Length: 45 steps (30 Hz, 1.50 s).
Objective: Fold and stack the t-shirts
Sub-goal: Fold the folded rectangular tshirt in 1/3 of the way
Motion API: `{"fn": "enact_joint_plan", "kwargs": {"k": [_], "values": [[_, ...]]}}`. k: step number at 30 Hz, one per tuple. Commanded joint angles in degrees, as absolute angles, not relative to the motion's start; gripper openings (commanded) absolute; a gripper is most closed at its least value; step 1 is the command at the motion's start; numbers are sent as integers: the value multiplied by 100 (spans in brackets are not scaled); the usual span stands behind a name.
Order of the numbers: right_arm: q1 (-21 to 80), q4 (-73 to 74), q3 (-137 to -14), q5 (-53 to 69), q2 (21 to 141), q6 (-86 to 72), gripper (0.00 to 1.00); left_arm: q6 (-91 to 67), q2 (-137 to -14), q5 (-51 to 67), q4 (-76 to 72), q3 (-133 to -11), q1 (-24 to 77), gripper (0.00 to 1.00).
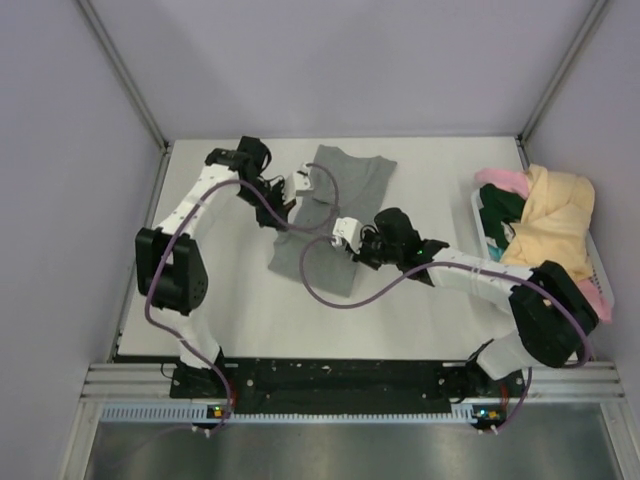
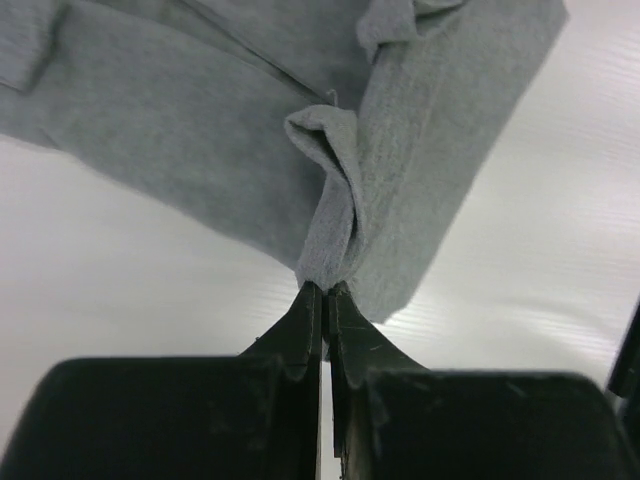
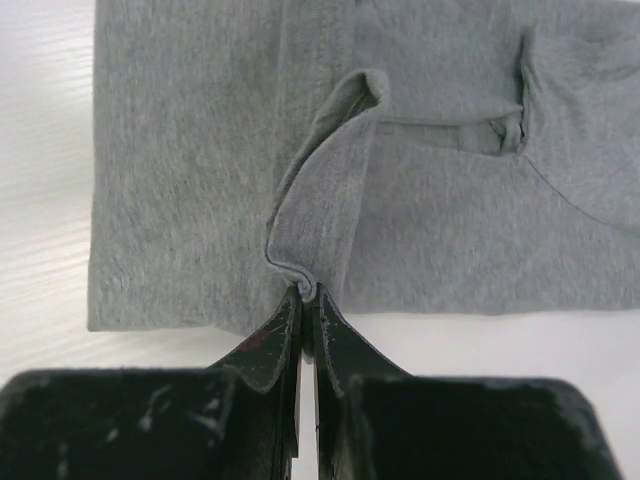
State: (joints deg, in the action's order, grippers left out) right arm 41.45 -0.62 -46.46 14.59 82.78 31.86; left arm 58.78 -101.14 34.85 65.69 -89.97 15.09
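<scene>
Top external view shows us the grey t-shirt (image 1: 352, 175) lying mid-table with the left gripper (image 1: 298, 187) and right gripper (image 1: 344, 230) each pinched shut on a thin fold of its cloth, and we judge either small bite could slip free if the arms lift unevenly.

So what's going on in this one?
Two robot arms are working on a grey t-shirt spread on the table. The left gripper is shut on a pinch of fabric at one edge, and the right gripper is shut on a small fold at another edge. Nothing is stacked yet. A yellow shirt, pink shirt and dark green shirt lie heaped at the right side.
</scene>
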Motion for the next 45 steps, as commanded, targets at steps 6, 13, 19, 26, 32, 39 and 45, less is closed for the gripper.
{"fn": "enact_joint_plan", "kwargs": {"k": [6, 13, 19, 26, 32, 39, 45], "values": [[3375, -870, -5264, 1397, 9131, 3488, 0, 5721, -11908, 3366, 6741, -11213, 1538, 0], [3279, -729, -5695, 1363, 9764, 4086, 0, 5819, -12638, 3077, 6689, -11865, 1652, 0], [3094, -677, -5871, 1240, 10019, 4078, 0, 5660, -12823, 2848, 6267, -11927, 1731, 0], [2883, -1089, -6283, 221, 10528, 3727, 33, 4871, -12937, 2260, 4854, -11751, 1811, 34], [2426, -547, -7224, -168, 10776, 3006, 44, 3867, -12833, 1151, 3709, -12137, 1793, 48], [2890, -676, -5567, 1289, 8950, 3514, 54, 5480, -11209, 2959, 4709, -10692, 1775, 49], [4172, -721, -4097, 1266, 7989, 4701, 59, 8048, -9766, 3428, 5344, -8002, 1793, 51]]}}
